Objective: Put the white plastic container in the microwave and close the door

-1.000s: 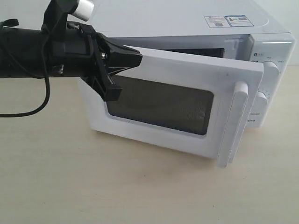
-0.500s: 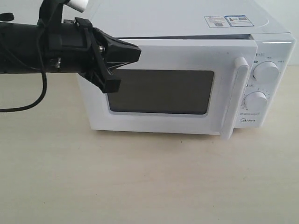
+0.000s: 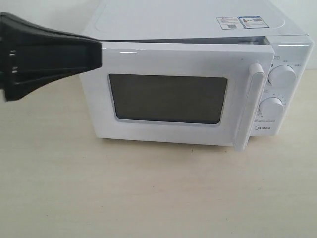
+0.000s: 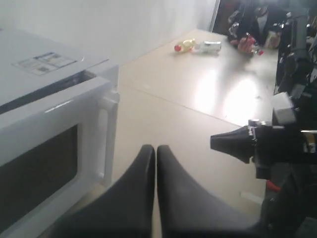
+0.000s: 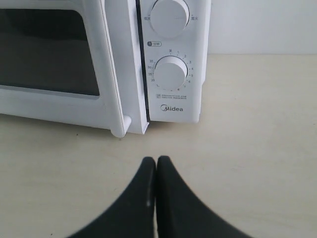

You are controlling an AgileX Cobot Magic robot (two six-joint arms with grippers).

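Note:
The white microwave (image 3: pixel 188 22) stands on the tan table, its two dials (image 3: pixel 282 75) at the right. The door (image 3: pixel 168 59) lies almost flat against the front; a thin dark gap runs along its top edge (image 4: pixel 59 85). Its bar handle (image 3: pixel 250 104) is free. The white plastic container is hidden; the dark window (image 3: pixel 168 98) shows nothing inside. My left gripper (image 3: pixel 97 53) (image 4: pixel 156 148) is shut and empty, hanging just left of the door's upper corner. My right gripper (image 5: pixel 156 159) (image 4: pixel 218 142) is shut and empty, low over the table in front of the dials (image 5: pixel 170 73).
Bare tan tabletop (image 3: pixel 158 193) stretches in front of the microwave. Some bottles and small items (image 4: pixel 195 46) lie on a far table, with dark equipment (image 4: pixel 297 59) behind the right arm.
The door has swung from half open to nearly against the front. My left gripper has pulled back from it, to the left and closer to the camera.

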